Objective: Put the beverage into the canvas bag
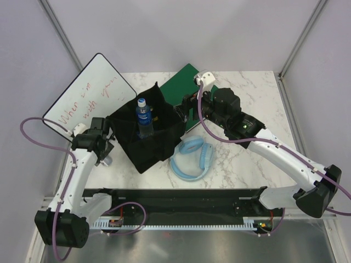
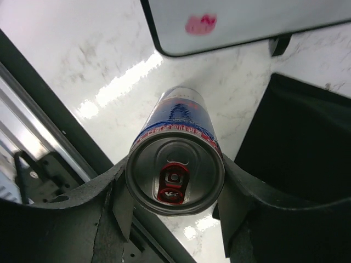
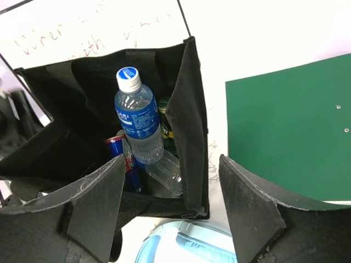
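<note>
The beverage, a blue-and-silver can (image 2: 175,175) with a red tab, is held above the marble table just left of the canvas bag (image 2: 299,142). My left gripper (image 2: 174,189) is shut on the can, one finger against each side of its top rim. From above, the left gripper (image 1: 106,149) and the can (image 1: 107,160) are at the left side of the black bag (image 1: 164,139). The bag (image 3: 189,109) stands open and holds a blue-labelled water bottle (image 3: 137,118), a clear bottle and other cans. My right gripper (image 3: 171,170) is open, with the bag's right wall between its fingers.
A whiteboard (image 1: 90,93) with red writing lies at the back left. A green binder (image 1: 192,82) lies behind the bag. Light blue headphones (image 1: 192,159) sit on the table in front of the bag's right corner. A black rail runs along the near table edge.
</note>
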`<action>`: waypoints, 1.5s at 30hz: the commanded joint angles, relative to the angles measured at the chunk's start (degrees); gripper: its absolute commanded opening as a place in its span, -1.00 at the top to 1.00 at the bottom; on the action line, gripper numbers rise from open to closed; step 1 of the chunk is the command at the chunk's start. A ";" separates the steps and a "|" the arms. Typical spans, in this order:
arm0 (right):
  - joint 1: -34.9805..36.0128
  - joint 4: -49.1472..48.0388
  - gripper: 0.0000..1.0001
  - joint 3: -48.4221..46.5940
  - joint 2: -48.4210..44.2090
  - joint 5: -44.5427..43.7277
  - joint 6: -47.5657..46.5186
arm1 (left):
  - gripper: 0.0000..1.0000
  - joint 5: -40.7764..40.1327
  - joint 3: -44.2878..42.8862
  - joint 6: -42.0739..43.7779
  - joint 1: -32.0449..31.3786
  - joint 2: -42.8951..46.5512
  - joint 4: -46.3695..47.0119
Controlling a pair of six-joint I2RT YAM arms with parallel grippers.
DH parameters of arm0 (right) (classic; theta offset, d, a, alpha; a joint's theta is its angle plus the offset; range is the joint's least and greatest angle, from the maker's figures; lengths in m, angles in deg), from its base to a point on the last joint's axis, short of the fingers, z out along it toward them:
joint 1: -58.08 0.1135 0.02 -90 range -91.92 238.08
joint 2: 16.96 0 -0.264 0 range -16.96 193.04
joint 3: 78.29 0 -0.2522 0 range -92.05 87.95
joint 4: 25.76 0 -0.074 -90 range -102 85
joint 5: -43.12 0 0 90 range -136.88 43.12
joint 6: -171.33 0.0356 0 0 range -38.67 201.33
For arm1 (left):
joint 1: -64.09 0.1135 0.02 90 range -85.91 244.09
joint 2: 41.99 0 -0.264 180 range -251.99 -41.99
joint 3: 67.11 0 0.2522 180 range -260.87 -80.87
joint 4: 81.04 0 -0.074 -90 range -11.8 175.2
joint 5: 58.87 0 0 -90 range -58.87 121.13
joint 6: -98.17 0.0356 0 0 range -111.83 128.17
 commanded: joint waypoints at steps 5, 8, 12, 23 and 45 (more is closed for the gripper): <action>-0.08 -1.26 -0.52 -0.97 2.20 4.15 1.41 | 0.95 -15.94 -19.70 15.38 0.43 6.24 -0.68; -0.08 -0.55 -0.51 -1.94 3.35 5.21 1.76 | 0.95 -16.73 -26.47 21.88 0.34 6.06 2.65; -0.17 -0.47 -0.51 -2.03 3.61 4.25 1.67 | 0.95 -7.89 -38.57 35.49 0.34 3.87 8.37; -0.26 3.40 -0.51 -4.14 6.86 -2.78 0.27 | 0.95 24.22 -61.81 42.91 -2.73 -9.13 10.31; -0.26 7.97 1.00 -8.18 10.91 -2.53 3.08 | 0.95 22.29 -31.86 43.34 -33.76 -3.43 22.87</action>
